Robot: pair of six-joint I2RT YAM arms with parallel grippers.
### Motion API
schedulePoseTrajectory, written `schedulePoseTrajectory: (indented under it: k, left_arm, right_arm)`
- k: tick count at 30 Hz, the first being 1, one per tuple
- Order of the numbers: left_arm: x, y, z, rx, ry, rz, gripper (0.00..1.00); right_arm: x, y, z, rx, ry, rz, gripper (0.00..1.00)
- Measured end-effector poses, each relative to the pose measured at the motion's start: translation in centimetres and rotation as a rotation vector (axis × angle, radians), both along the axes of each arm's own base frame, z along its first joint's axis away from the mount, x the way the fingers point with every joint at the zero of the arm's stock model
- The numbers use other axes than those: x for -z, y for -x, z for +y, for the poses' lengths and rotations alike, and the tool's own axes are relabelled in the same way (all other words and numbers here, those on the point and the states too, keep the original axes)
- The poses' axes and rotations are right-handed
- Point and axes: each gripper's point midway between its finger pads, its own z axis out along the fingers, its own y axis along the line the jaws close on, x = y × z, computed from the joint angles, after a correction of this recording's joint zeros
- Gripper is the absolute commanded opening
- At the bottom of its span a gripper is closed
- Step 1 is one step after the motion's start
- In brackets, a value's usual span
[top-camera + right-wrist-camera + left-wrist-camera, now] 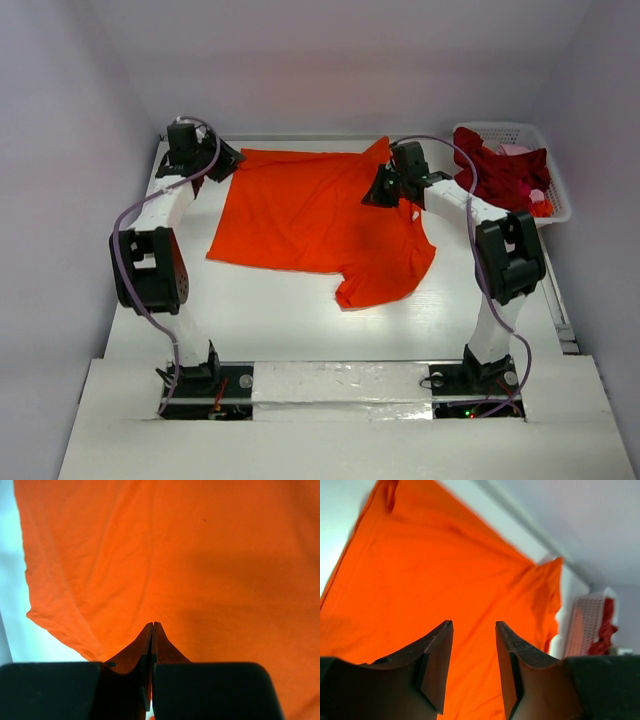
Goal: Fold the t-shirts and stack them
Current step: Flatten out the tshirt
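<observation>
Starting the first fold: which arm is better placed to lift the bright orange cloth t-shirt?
Probably right: the right tool is shut above the bright orange cloth t-shirt; the left tool is open above it, gripping nothing.

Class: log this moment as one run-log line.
bright orange cloth t-shirt: spread, unfolded | left gripper: open at edge | right gripper: shut, hold unclear | dark red t-shirt: in white lattice basket

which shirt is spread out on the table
The orange t-shirt, laid open on the table. The dark red shirt and the pale pink one lie bunched in the white basket at far right.
</observation>
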Motion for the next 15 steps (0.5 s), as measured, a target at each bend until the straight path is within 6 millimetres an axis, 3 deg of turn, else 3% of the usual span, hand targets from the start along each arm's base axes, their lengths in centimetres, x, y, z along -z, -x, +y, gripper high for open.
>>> schedulePoseTrajectory:
  k: [2,4,5,8,11,15]
  left_arm:
    - [1.1,1.7,-0.4,0.008,-0.023,0.024,0.33]
    - [3.7,3.3,-1.0,0.019,-0.051,0.089,0.26]
    - [5.0,4.0,-1.0,0.020,-0.071,0.128,0.16]
    - [9.3,6.4,-1.8,0.046,-0.108,0.266,0.00]
    - [11.2,7.5,-1.8,0.052,-0.178,0.335,0.00]
    - [12.0,8.3,-1.9,0.049,-0.262,0.363,0.00]
  right_arm:
    - [0.3,0.1,-0.3,0.009,0.014,0.010,0.00]
    - [0.7,0.4,-0.6,0.022,0.035,0.025,0.00]
    - [0.9,0.5,-0.8,0.030,0.047,0.033,0.00]
    - [1.6,0.9,-1.5,0.050,0.083,0.062,0.00]
    - [2.1,1.5,-2.1,0.068,0.116,0.083,0.00]
    - [2.8,3.7,-3.2,0.082,0.156,0.112,0.00]
